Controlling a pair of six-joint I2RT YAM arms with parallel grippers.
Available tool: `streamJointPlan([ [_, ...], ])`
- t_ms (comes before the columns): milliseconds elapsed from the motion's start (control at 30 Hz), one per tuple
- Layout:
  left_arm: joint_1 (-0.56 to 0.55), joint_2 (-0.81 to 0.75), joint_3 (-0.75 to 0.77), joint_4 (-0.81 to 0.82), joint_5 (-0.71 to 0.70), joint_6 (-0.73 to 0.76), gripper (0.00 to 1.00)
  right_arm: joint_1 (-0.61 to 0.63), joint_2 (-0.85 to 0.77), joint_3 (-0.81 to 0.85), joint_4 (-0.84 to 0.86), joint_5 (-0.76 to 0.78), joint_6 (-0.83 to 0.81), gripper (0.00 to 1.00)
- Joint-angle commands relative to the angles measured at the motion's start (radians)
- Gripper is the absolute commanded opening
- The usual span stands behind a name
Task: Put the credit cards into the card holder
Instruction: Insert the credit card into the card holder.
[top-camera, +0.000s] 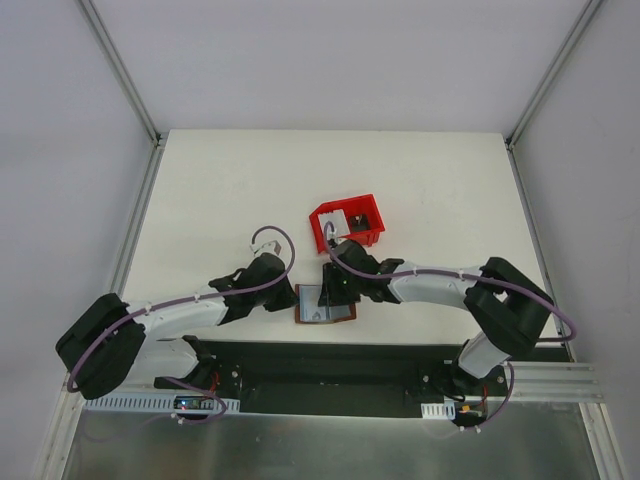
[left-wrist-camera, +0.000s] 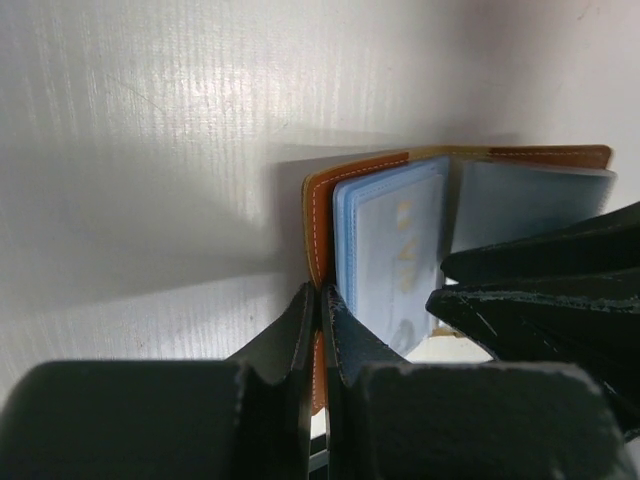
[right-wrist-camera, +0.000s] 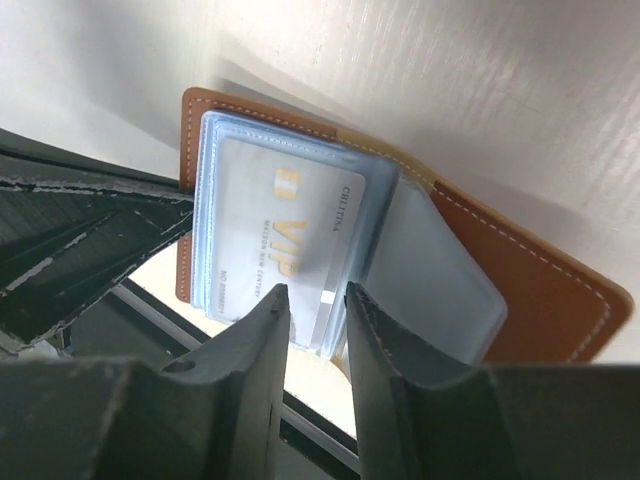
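Note:
The brown card holder (top-camera: 326, 305) lies open at the table's near edge, between both arms. My left gripper (top-camera: 291, 296) is shut on the edge of its left cover (left-wrist-camera: 318, 215), pinching the leather between the jaws (left-wrist-camera: 321, 290). A pale blue-grey credit card (right-wrist-camera: 290, 240) printed "VIP" sits in the clear sleeves on the left half; it also shows in the left wrist view (left-wrist-camera: 395, 250). My right gripper (right-wrist-camera: 310, 290) is over the holder (right-wrist-camera: 545, 290) with its jaws a little apart, the card's lower edge showing between the tips. It also shows in the top view (top-camera: 336, 291).
A red plastic bin (top-camera: 352, 238) stands just behind the holder, with pale grey things inside. The black mounting rail (top-camera: 330, 365) runs along the table's near edge right below the holder. My right fingers (left-wrist-camera: 540, 290) crowd the left wrist view.

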Motion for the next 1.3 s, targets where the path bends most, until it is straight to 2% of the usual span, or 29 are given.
streamJointPlan([
  [0,0.007,-0.084,-0.006,-0.02,0.007,0.003,0.0,0.004,-0.08,0.055,-0.097,0.083,-0.056,0.33],
  [267,0.005,-0.138,0.001,-0.026,0.015,0.008,0.0,0.024,-0.098,0.108,-0.14,0.11,-0.073,0.4],
  [633,0.007,-0.148,-0.001,-0.026,0.024,0.008,0.0,0.079,0.009,0.206,-0.155,0.092,-0.072,0.48],
  [967,0.005,-0.161,-0.009,-0.031,0.015,0.006,0.0,0.094,0.041,0.238,-0.212,0.121,-0.084,0.46],
  [1267,0.007,-0.156,-0.006,-0.031,0.015,0.008,0.0,0.097,0.041,0.236,-0.215,0.158,-0.087,0.4],
])
